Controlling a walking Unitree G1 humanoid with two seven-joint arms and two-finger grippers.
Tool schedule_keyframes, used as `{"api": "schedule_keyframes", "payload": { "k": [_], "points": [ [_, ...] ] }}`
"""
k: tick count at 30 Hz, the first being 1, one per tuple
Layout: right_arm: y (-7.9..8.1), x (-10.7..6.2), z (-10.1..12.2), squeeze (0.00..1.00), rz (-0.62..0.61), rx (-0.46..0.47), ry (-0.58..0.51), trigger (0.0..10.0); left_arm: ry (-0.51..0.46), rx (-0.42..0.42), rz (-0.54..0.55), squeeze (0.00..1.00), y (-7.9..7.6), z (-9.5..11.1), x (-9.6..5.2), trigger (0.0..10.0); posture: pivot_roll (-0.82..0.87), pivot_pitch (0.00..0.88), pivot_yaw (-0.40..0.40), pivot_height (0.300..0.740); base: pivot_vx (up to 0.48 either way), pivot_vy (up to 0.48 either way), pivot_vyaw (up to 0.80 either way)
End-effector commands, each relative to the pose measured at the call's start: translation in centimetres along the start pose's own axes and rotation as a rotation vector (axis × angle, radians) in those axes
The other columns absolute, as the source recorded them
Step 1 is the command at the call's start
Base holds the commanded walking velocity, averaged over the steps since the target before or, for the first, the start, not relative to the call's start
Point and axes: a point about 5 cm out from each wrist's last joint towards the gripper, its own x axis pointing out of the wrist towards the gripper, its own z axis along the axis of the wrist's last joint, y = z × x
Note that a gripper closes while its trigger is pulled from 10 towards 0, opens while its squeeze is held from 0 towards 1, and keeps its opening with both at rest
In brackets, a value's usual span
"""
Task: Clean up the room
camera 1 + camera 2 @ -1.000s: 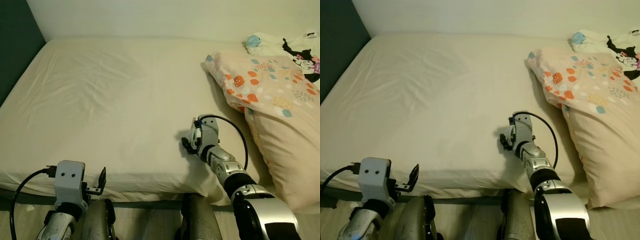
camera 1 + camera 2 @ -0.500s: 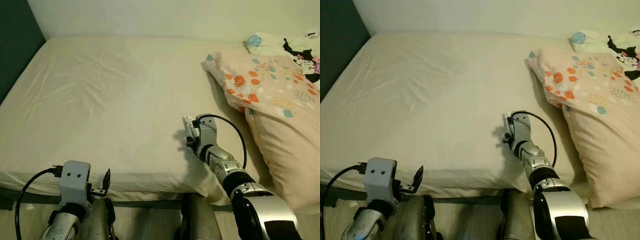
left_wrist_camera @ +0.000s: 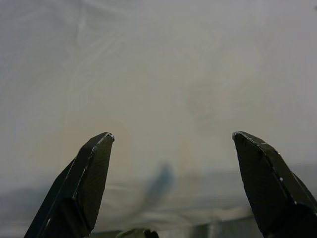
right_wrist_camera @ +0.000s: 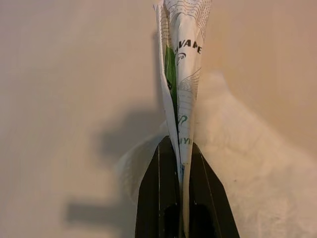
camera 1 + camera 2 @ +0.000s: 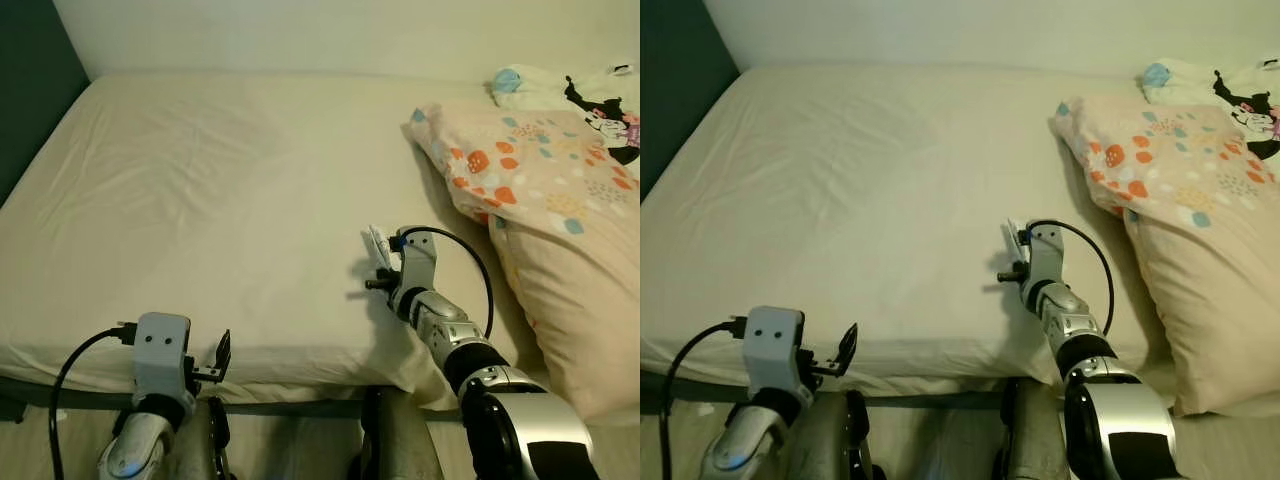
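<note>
I'm in a bedroom, someone's home: bed (image 5: 220,190) w/ cream fitted sheet across most of frame, patterned pillow (image 5: 540,200) at right, cartoon-print pillow (image 5: 590,95) upper right, plain wall (image 5: 300,35) along top.

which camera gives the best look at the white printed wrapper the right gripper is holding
The right wrist view: the white printed paper wrapper stands pinched between the right gripper's shut fingers, green lettering readable. Both eye views show it as a small white sliver above the cream bed sheet.
</note>
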Motion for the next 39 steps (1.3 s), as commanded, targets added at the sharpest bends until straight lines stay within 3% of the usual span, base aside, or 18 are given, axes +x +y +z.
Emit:
{"api": "schedule_keyframes", "payload": {
  "k": [1,8,12,13,14,17,19,24,39],
  "points": [
    [0.4,-0.1,0.5,0.0,0.029,0.027,-0.072,0.0,0.009,-0.05,0.056,0.0,0.5,-0.5,0.1,10.0,-0.01,0.191,-0.067,0.564,0.0,0.0,0.0],
    [0.7,-0.6,1.1,0.0,0.046,0.027,-0.14,0.0,-0.013,-0.087,0.08,0.0,0.7,-0.1,0.9,10.0,-0.02,0.159,-0.064,0.564,0.0,0.0,0.0],
    [1.7,-2.0,0.5,0.0,0.059,0.014,-0.206,0.0,-0.018,-0.092,0.103,0.0,0.6,0.0,2.1,10.0,-0.04,0.118,-0.049,0.564,0.0,0.0,0.0],
    [2.0,-2.5,0.1,0.0,0.063,0.003,-0.218,3.2,-0.014,-0.084,0.118,0.0,0.7,-0.1,2.5,10.0,-0.04,0.113,-0.045,0.564,0.0,0.0,0.0],
    [2.4,-2.8,-0.9,0.0,0.061,-0.024,-0.205,10.0,0.0,-0.089,0.144,0.0,0.8,-0.3,2.9,10.0,-0.05,0.103,-0.035,0.564,0.0,0.0,0.0],
    [2.6,-3.1,-1.6,0.0,0.063,-0.047,-0.195,10.0,0.008,-0.095,0.161,0.0,0.9,-0.4,3.2,10.0,-0.05,0.103,-0.035,0.564,0.0,0.0,0.0],
    [3.0,-3.8,-2.8,0.0,0.047,-0.162,-0.199,10.0,0.018,-0.088,0.161,0.0,0.6,-0.4,3.6,10.0,-0.05,0.101,-0.026,0.564,0.0,0.0,0.0],
    [3.1,-4.5,-3.4,0.0,0.032,-0.269,-0.228,10.0,0.003,-0.076,0.146,0.0,0.2,-0.1,3.7,10.0,-0.05,0.099,-0.022,0.564,0.0,0.0,0.0],
    [3.4,-4.9,-2.7,0.0,0.004,-0.238,-0.235,10.0,-0.041,-0.048,0.145,0.0,0.0,0.4,3.8,10.0,-0.04,0.097,-0.033,0.608,0.0,0.0,0.0]
  ]
}}
